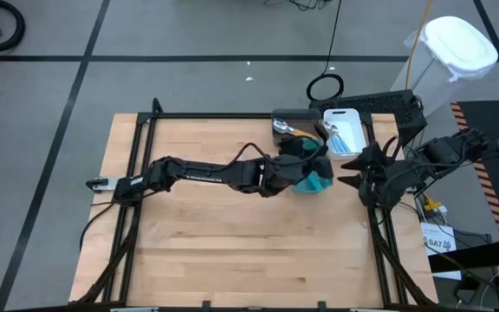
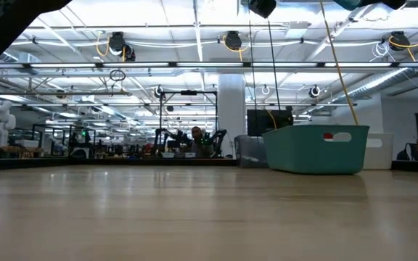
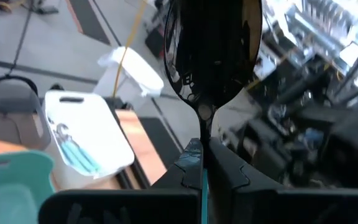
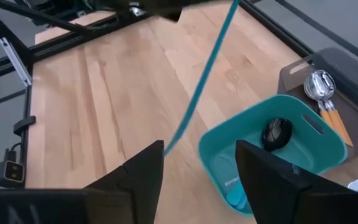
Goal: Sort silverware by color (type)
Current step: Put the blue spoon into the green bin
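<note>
Here, near to far:
Teal-handled spoon: the glossy teal-handled spoon (image 3: 211, 56) stands bowl-up, its thin neck pinched between the fingers, above the teal bin.
Left gripper: the left gripper (image 3: 202, 163) is clamped together on that neck, reaching over the far right of the wooden surface (image 1: 232, 234).
Right gripper: the right gripper (image 4: 197, 165) hangs with fingers apart, holding nothing, above the surface beside the bin.
Teal bin: the teal plastic bin (image 4: 272, 152) holds a dark utensil.
Gray bin: orange-handled, silver-headed spoons (image 4: 323, 93) lie inside.
White bin: light-blue-handled utensils (image 3: 76, 152) lie inside.
</note>
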`<act>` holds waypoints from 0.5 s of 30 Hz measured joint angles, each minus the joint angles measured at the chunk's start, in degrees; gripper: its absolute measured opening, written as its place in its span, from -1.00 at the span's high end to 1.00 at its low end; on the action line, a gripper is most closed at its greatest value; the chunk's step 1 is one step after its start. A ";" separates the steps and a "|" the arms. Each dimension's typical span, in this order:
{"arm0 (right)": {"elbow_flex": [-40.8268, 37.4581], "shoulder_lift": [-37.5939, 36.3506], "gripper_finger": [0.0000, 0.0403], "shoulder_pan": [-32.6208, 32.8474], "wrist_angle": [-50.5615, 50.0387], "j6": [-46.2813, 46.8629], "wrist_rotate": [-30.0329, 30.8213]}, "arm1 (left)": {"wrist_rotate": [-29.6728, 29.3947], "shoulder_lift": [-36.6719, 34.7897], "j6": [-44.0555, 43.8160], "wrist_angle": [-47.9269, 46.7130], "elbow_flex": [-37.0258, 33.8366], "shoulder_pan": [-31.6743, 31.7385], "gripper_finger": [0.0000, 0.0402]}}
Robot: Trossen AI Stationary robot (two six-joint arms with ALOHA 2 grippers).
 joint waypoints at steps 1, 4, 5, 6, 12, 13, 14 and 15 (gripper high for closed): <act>0.00 0.31 0.05 0.00 -0.03 -0.02 0.03 | -0.80 0.00 0.18 0.61 0.00 0.06 0.97; 0.00 1.33 0.05 0.00 -0.04 -0.02 0.13 | -2.39 0.00 0.11 1.05 0.00 0.34 0.97; 0.00 1.74 0.05 0.00 -0.03 -0.02 0.24 | -2.84 0.00 0.11 0.99 0.00 0.38 0.97; 0.00 2.12 0.05 0.01 -0.03 -0.01 0.42 | -3.19 0.00 0.11 0.96 0.00 0.45 0.97; 0.00 4.48 0.05 0.00 -0.07 0.20 4.74 | -3.73 0.00 0.78 1.13 0.00 0.84 0.97; 0.00 4.85 0.05 0.00 -0.08 0.22 5.39 | -3.73 0.00 0.80 1.13 0.00 0.86 0.97; -0.02 5.28 0.05 0.00 -0.09 0.26 6.20 | -3.73 0.00 0.81 1.15 0.00 0.87 0.97; -0.02 5.56 0.05 0.00 -0.07 0.24 6.52 | -3.73 0.00 0.81 1.21 0.00 0.87 0.97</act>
